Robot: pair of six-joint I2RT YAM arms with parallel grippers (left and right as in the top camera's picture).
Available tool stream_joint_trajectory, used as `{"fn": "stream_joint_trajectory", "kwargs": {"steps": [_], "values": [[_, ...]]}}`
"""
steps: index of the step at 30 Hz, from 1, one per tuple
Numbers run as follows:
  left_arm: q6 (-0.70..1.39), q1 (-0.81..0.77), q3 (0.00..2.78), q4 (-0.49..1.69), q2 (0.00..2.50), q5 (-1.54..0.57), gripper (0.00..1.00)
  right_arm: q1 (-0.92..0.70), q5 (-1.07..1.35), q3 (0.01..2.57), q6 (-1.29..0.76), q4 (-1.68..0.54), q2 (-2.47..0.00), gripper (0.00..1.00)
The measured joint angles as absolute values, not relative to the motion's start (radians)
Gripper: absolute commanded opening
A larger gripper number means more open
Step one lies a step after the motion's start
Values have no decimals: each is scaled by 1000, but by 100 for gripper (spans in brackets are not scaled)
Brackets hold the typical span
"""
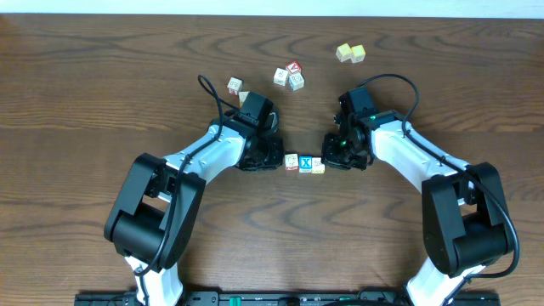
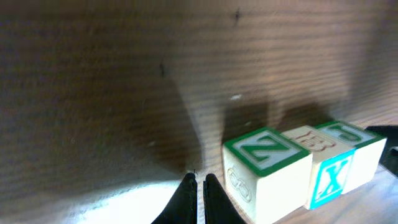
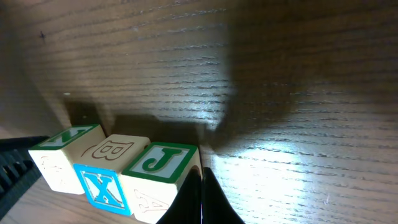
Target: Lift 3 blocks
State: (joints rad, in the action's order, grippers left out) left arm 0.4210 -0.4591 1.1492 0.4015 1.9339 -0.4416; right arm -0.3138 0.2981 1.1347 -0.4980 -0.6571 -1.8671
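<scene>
Three small letter blocks stand side by side in a tight row at mid-table: a cream one with red trim (image 1: 291,161), a blue X one (image 1: 305,164) and a cream one with yellow trim (image 1: 318,165). My left gripper (image 1: 280,160) is shut, its tips at the row's left end. In the left wrist view that gripper (image 2: 199,180) sits right beside the N-faced block (image 2: 267,168). My right gripper (image 1: 326,163) is shut too, and in its wrist view the gripper (image 3: 200,177) rests against the J-faced block (image 3: 158,165). The row is on the table.
A pale yellow pair of cubes (image 1: 349,53) lies at the back right. A cluster with a red-topped cube (image 1: 290,76) sits at the back centre. Two cubes lie behind the left arm. Both forearms angle in from the front corners.
</scene>
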Motion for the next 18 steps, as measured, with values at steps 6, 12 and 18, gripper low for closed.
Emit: {"fn": "stream_joint_trajectory", "kwargs": {"steps": [6, 12, 18], "values": [[419, -459, 1149, 353, 1934, -442, 7, -314, 295, 1135, -498, -656, -1867, 1], [418, -459, 1149, 316, 1934, -442, 7, -314, 295, 1135, -501, -656, -1867, 1], [415, -459, 1149, 282, 1934, -449, 7, -314, 295, 1135, -501, -656, -1867, 1]]}}
